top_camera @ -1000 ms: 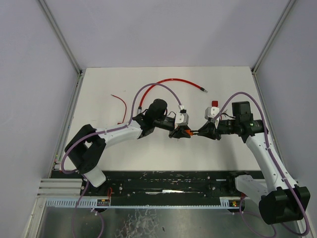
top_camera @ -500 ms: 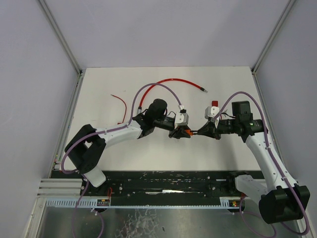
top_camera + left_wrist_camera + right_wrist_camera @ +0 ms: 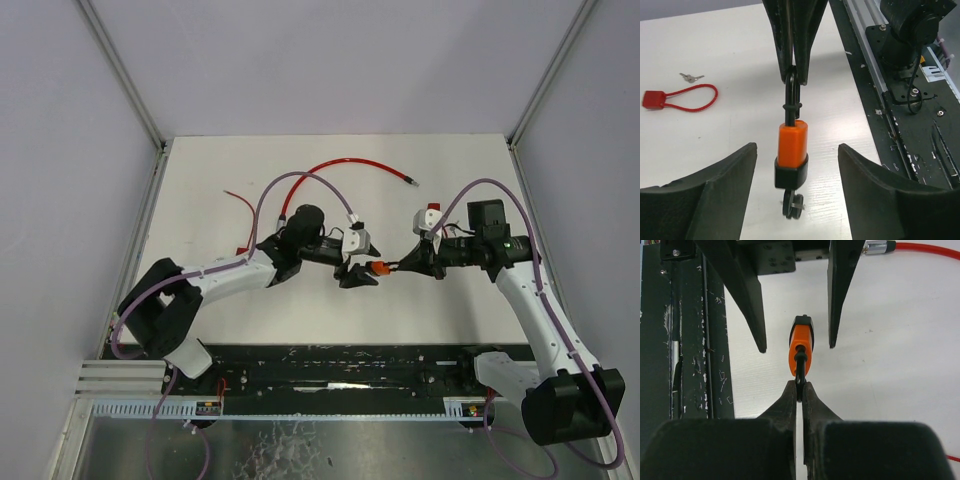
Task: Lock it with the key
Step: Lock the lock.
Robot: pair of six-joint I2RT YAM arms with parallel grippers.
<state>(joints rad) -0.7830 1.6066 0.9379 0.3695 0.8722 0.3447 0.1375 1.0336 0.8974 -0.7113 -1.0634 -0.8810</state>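
Midair, right fingers (image 3: 785,407) pinch the padlock shackle (image 3: 791,97) while left fingers (image 3: 722,172) gape wide.

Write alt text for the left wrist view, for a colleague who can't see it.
An orange padlock is held by its black shackle, pinched in the shut right gripper entering from the frame's top. The left gripper, open, flanks it on both sides without touching. On the white table to the left lie a red cable lock and small keys.
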